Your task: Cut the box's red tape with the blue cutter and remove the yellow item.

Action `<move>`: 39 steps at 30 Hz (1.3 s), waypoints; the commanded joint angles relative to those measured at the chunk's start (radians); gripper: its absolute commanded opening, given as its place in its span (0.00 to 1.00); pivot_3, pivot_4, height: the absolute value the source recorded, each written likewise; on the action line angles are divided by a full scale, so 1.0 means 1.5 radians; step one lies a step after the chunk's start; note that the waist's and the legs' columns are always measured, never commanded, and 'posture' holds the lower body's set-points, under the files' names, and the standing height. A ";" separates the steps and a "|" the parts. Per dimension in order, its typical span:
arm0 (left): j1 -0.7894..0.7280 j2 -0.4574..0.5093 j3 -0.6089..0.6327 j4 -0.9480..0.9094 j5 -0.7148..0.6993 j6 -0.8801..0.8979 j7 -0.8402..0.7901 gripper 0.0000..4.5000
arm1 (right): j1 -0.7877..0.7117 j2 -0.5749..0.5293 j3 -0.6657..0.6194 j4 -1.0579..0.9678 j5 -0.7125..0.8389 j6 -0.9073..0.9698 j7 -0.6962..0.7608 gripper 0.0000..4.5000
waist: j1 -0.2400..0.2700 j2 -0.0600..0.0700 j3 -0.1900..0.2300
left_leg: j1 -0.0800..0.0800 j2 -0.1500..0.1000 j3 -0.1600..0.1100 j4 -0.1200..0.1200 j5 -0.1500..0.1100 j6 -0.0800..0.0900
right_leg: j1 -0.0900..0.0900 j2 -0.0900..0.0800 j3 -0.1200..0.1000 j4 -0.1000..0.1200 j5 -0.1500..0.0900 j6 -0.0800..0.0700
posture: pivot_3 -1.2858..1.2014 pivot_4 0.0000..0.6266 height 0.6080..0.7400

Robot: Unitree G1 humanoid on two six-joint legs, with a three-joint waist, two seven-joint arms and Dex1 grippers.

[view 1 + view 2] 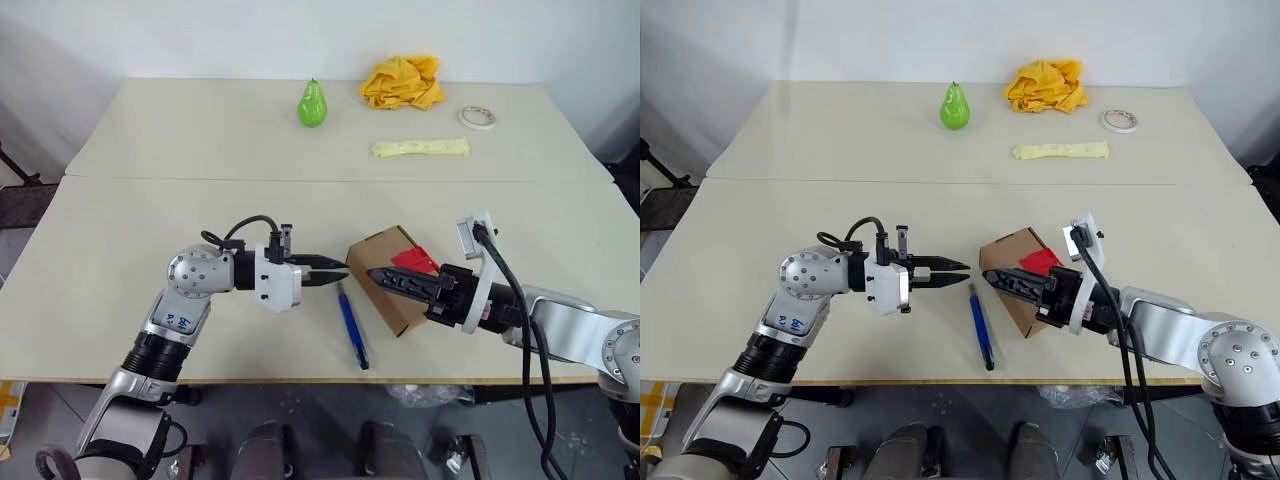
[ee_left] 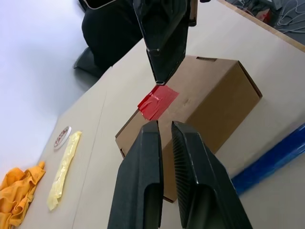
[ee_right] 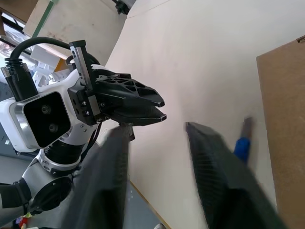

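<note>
- Box [image 1: 392, 275] of brown cardboard sits on the near half of my desk [image 1: 120, 250], right of centre, turned at an angle with one corner toward my left arm.
- Red tape [image 1: 414, 260] is a small patch on the box's top face, on the side toward my right arm.
- Blue cutter [image 1: 352, 326] lies flat on the desk just left of the box, running near to far, with nothing gripping it.
- My left end effector [image 1: 333, 272] points level toward the box, its two fingers [image 2: 147, 157] pressed almost together on nothing, the tips just short of the box's left corner.
- My right end effector [image 1: 385, 280] reaches in from the right across the box; in the right wrist view its fingers [image 3: 214, 167] stand apart, and I cannot tell whether they clamp the box.
- On the far half of the desk stand a green pear [image 1: 313, 104], a heap of yellow-orange cloth [image 1: 402, 82], a long pale yellow strip [image 1: 420, 148] and a roll of tape [image 1: 476, 117].
</note>
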 commanded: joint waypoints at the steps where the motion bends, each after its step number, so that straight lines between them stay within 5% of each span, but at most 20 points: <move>1: 0.002 0.004 0.001 -0.006 -0.004 -0.002 0.010 0.10 | -0.001 -0.001 -0.010 -0.010 0.013 0.008 0.011 0.36 | 0.000 0.000 0.000 | 0.000 0.000 0.000 0.000 0.000 0.000 | 0.000 0.000 0.000 0.000 0.000 0.000 | 0.52 0.24 1.00; 6: 0.027 0.041 0.007 0.007 -0.052 0.043 -0.045 0.10 | 0.043 -0.048 -0.130 -0.042 -0.026 0.033 0.144 0.36 | 0.001 0.000 0.000 | -0.001 0.000 0.000 0.000 0.000 0.000 | -0.001 0.000 0.000 0.000 0.000 0.000 | 0.52 0.24 1.00; 15: 0.081 0.084 0.006 0.026 -0.067 0.173 -0.086 0.70 | 0.211 -0.097 -0.229 -0.159 -0.347 0.006 0.412 0.35 | 0.012 0.000 0.000 | -0.005 0.000 0.001 0.000 0.000 0.000 | -0.006 0.000 0.000 0.001 0.000 0.000 | 0.52 0.24 1.00; 17: 0.110 0.100 0.001 -0.007 -0.080 0.220 -0.106 0.70 | 0.239 -0.093 -0.215 -0.198 -0.409 -0.013 0.456 0.35 | 0.012 0.000 0.000 | -0.005 0.000 0.001 0.000 0.000 0.000 | -0.006 0.000 0.000 0.001 0.000 0.000 | 0.52 0.24 1.00; 23: 0.164 0.122 0.005 -0.107 -0.086 0.326 -0.093 0.35 | 0.326 -0.085 -0.161 -0.262 -0.594 -0.069 0.502 0.00 | 0.016 0.000 0.000 | -0.005 0.000 0.000 0.001 0.000 0.000 | -0.006 0.000 0.000 0.001 0.000 0.000 | 0.52 0.24 1.00; 28: 0.185 0.119 -0.019 -0.174 -0.071 0.416 -0.068 0.01 | 0.308 -0.054 -0.054 -0.252 -0.743 -0.096 0.459 0.00 | 0.014 0.000 0.000 | -0.005 0.000 0.000 0.001 0.000 0.000 | -0.006 0.000 0.001 0.002 0.000 0.000 | 0.52 0.24 1.00; 39: 0.141 0.036 -0.109 -0.247 -0.020 0.643 0.043 0.01 | 0.225 0.044 0.131 -0.213 -0.931 -0.034 0.343 0.00 | 0.014 0.000 0.000 | -0.005 0.000 0.000 0.001 0.001 -0.001 | -0.006 0.001 0.001 0.003 0.000 0.000 | 0.52 0.24 1.00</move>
